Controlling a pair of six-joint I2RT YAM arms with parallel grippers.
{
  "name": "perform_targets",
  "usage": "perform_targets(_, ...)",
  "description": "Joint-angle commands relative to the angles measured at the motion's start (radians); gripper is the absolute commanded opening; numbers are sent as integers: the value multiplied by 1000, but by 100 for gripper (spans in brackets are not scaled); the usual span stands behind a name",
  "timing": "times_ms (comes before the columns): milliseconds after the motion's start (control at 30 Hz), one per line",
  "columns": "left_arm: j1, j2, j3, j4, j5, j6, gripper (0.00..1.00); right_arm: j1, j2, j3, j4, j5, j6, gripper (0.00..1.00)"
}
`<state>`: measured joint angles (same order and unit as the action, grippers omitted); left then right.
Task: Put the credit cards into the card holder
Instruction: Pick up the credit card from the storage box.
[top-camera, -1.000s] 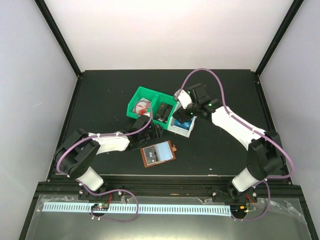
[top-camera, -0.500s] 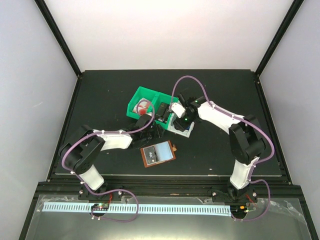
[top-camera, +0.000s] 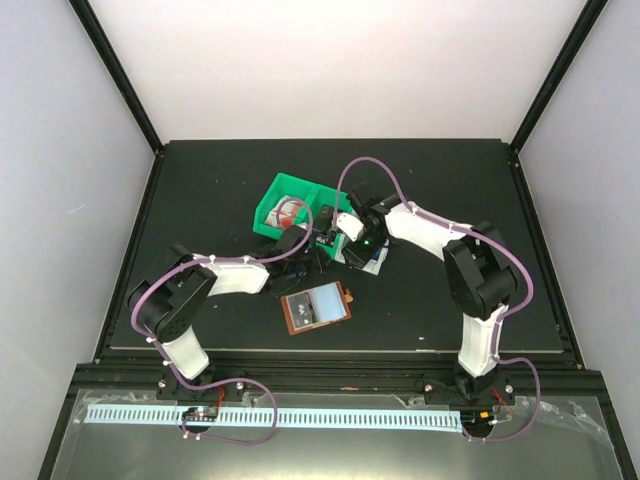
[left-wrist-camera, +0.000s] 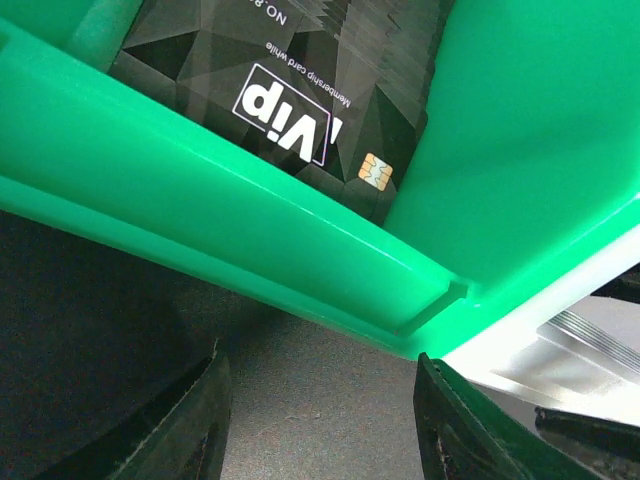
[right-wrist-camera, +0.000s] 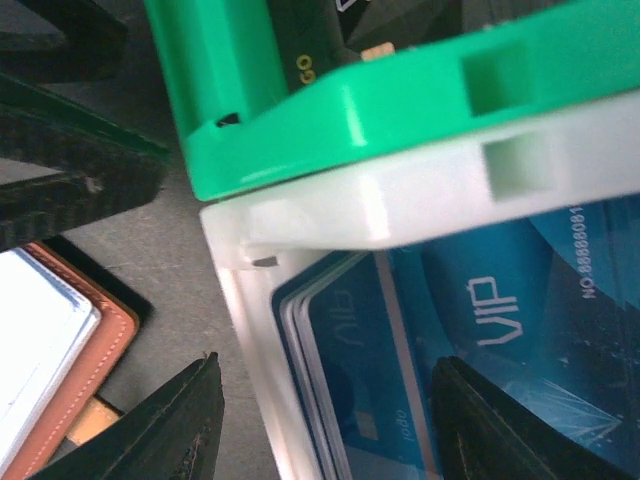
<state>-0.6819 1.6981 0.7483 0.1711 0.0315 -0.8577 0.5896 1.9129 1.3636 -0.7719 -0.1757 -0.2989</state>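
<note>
- step in hand: fetching a card from the bins. no card is lifted yet, and both arms are down at the bins in the middle of the overhead view.
- left gripper (left-wrist-camera: 320, 385): released, fingers spread with nothing between them. it hangs low just outside the near rim of the green bin (left-wrist-camera: 300, 270); a black card (left-wrist-camera: 300, 90) lies inside, past that rim, at the top of the left wrist view.
- right gripper (right-wrist-camera: 322, 370): released too, grasping nothing. one finger sits outside the wall of the white bin (right-wrist-camera: 330, 215), the other over the blue cards (right-wrist-camera: 470, 330) stacked inside.
- card holder (top-camera: 317, 307): lies open on the tabletop (top-camera: 450, 180), below the bins in the overhead view and apart from them. whether a card is already in it i cannot tell.
- next move, as i judge it: the right gripper looks closest to a pick. it straddles the wall, so it would need to shift until both fingers are inside, then catch the top card by an edge.
- edges: the cards are thin, lie flush and sit close to the wall, so a finger has little to bite on. the left gripper must rise over the green rim to reach the black card.
- room: the bins touch and both grippers crowd the same corner. bare tabletop lies left and right of the card holder.
</note>
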Motion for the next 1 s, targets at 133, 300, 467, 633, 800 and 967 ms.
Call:
perform_targets(133,5,12,30,-6,20,-7,52,19,9,5,-11,-39,-45,59)
perform_targets(300,5,18,26,-4,20,-9,52,22,43,11,27,22,-8,62)
perform_targets(467,6,18,26,-4,21,-9,52,31,44,10,8,1,-21,61)
perform_targets(633,5,18,26,-6,20,-8,52,33,-2,1,-11,-55,-30,56)
perform_targets(800,6,17,25,-7,19,-8,52,33,-36,-4,-16,-47,-23,56)
perform_targets(967,7,17,22,-7,19,-7,52,33,-35,1,-24,-40,-19,54)
